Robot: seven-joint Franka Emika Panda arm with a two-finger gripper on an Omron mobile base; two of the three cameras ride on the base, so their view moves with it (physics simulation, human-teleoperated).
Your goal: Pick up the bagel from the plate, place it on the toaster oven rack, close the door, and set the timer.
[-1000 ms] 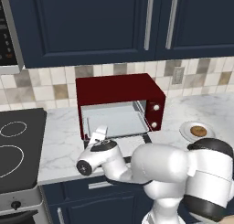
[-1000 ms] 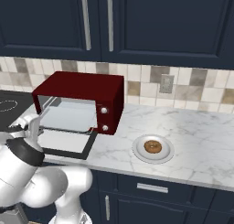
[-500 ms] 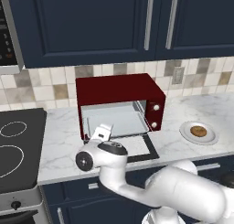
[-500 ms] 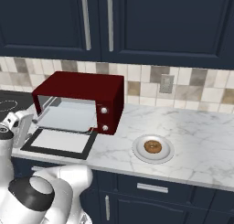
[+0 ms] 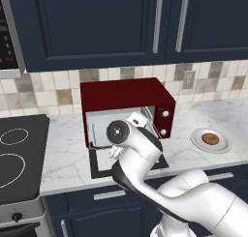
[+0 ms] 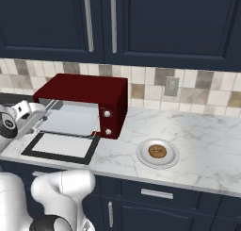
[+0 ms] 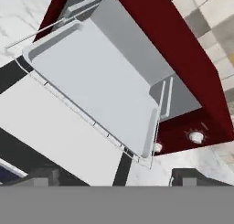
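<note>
On the far left of the left base view we see a black stovetop [image 5: 19,154] set beside the marble counter [image 5: 68,158]. Next to it stands the dark red toaster oven [image 5: 127,93], its door [image 6: 57,146] folded down flat on the counter with the pale glass window facing up. Projecting from the cavity over the door is the toaster oven rack [image 7: 98,83], a light grey tray with thin wire rails, which the hand view shows drawn partly out and bare. Our arm rises in front of the oven in the left base view, and in the right base view its white wrist [image 6: 21,117] sits at the left end of the rack. We see the gripper [image 7: 112,176] in the hand view, where the two dark finger tips [image 7: 185,176] stand well apart at the bottom edge with nothing between them, one over the door and the other over the counter near the oven's corner. On the oven's right front panel we find two pale knobs [image 6: 107,122], one above the other. Farther right, well apart from the oven, the plate [image 6: 143,157] rests on the counter, and the bagel [image 6: 157,152] lies at its centre, untouched. Behind it, a wall outlet [image 6: 171,86] is set in the tiled backsplash [image 6: 216,91], below the dark blue cabinets [image 6: 179,22].
</note>
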